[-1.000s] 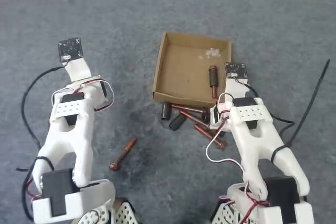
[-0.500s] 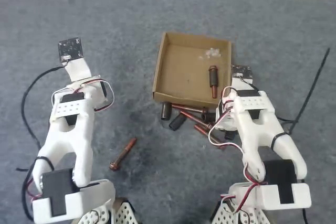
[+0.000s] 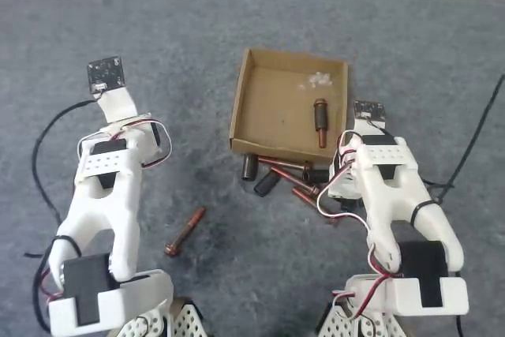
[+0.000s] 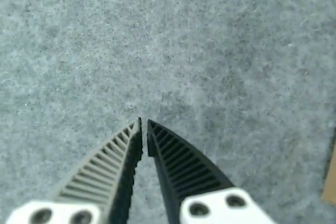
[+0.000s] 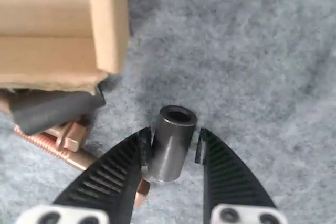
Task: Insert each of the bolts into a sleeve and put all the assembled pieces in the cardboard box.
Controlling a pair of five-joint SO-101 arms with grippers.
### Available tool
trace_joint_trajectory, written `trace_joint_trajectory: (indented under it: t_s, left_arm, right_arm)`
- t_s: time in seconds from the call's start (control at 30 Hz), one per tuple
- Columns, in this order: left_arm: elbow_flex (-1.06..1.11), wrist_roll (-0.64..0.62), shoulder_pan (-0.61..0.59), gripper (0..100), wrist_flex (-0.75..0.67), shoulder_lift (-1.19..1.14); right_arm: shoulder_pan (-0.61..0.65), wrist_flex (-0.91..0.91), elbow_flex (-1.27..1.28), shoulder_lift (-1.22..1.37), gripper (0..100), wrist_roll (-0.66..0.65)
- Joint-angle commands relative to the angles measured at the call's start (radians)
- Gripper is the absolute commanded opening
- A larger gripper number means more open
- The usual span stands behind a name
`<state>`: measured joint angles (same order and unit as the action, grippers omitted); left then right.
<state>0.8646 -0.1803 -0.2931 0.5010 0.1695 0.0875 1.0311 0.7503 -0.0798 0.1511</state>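
**A:** What lies nearest?

**B:** A lone bolt (image 3: 185,231), flat on the grey carpet (image 3: 197,37) between the two arms, nearer the left arm.

**A:** And the right claw?

**B:** The right gripper (image 5: 174,132) sits low over the carpet, just near of the box's near right corner. Its jaws stand apart, with a dark sleeve (image 5: 170,150) lying between them. One finger looks to touch the sleeve, and the other shows a thin gap.

**A:** What's to the left of that?

**B:** A heap (image 3: 276,173) of copper bolts and dark sleeves, right against the box's near wall.

**A:** And the left claw?

**B:** The left gripper (image 4: 143,123) has its fingers drawn together with nothing between them. It is above bare carpet, well to the left of the box.

**A:** And farthest off?

**B:** The cardboard box (image 3: 237,108), open on top. One assembled piece (image 3: 320,120) lies inside by the right wall, a bolt through a sleeve. Some white scraps (image 3: 316,80) sit in the far right corner.
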Motion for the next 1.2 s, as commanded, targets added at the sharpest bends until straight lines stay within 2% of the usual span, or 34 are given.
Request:
trace_joint_trajectory:
  t_s: [0.0, 0.13, 0.33, 0.43, 0.57, 0.7, 0.83, 1.0, 1.17]
  left_arm:
    - [-0.047, 0.006, 0.000, 1, -0.020, 0.005]
    - [-0.047, 0.006, 0.000, 1, -0.020, 0.005]
    - [-0.047, 0.006, 0.002, 1, -0.020, 0.005]
    - [-0.047, 0.006, 0.002, 1, -0.020, 0.005]
    - [-0.045, 0.008, -0.003, 1, -0.014, 0.005]
    - [-0.044, 0.003, -0.011, 1, 0.028, 0.012]
    - [-0.091, 0.018, -0.043, 1, 0.258, 0.061]
    - [-0.134, 0.261, -0.071, 1, 0.649, 0.216]
    - [-0.085, 0.419, -0.015, 1, 0.928, 0.410]
  right_arm:
    - [-0.016, 0.005, -0.034, -0.050, 11.7, -0.008]
    - [-0.036, -0.015, -0.029, -0.050, 0.6, -0.012]
    - [-0.053, -0.015, -0.023, -0.050, 2.6, -0.015]
    - [-0.047, -0.022, -0.023, -0.050, 0.2, -0.021]
    - [-0.047, -0.044, -0.023, -0.050, 0.6, -0.114]
    - [-0.053, -0.062, -0.021, -0.048, 0.6, -0.150]
    - [-0.054, -0.111, 0.005, -0.048, 0.6, -0.152]
    - [-0.054, -0.116, 0.005, -0.048, 0.6, -0.167]
    - [-0.054, -0.131, 0.006, -0.048, 0.6, -0.181]
